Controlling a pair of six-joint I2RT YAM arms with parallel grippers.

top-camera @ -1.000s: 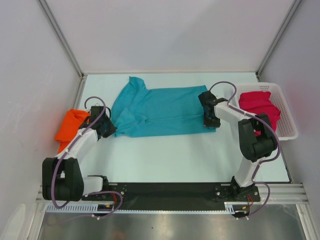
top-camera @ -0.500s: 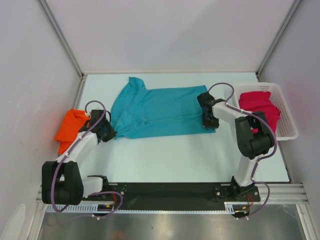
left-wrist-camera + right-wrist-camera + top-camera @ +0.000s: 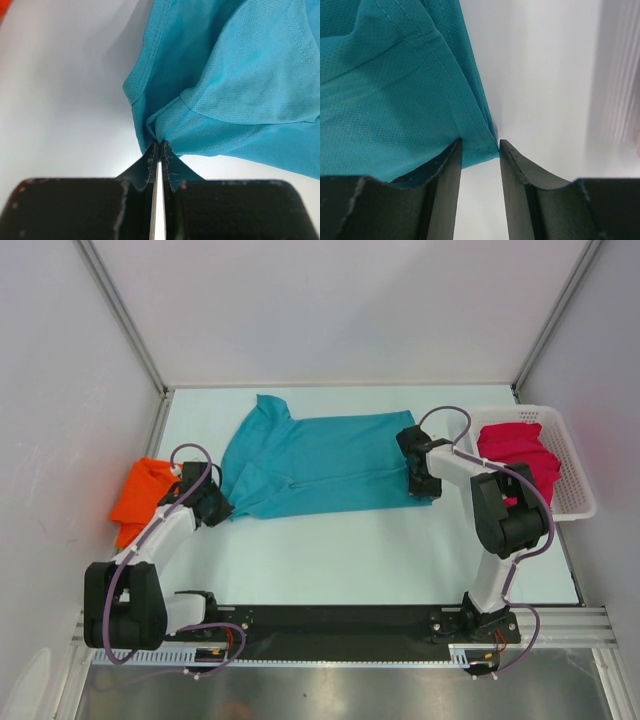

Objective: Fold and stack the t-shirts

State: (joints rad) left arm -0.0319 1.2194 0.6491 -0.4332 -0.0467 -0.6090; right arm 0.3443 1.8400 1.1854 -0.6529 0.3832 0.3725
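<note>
Teal t-shirt [image 3: 320, 462] lies spread across the upper centre of the surface [image 3: 350, 550], with bare room below it down to my arm bases. My left claw [image 3: 158, 145] is pinched tight on its lower-left corner. My right claw [image 3: 480, 150], fingers half parted, straddles the lower-right hem corner. Orange t-shirt [image 3: 140, 490] sits at the left edge, and the pink t-shirt [image 3: 518, 455] is in the basket [image 3: 575, 495] at right. Layout barely changed from a second ago.

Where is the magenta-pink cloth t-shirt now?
In the top view, the magenta-pink t-shirt sits bunched in the white slotted plastic basket at the table's right side, beside the right arm.
</note>
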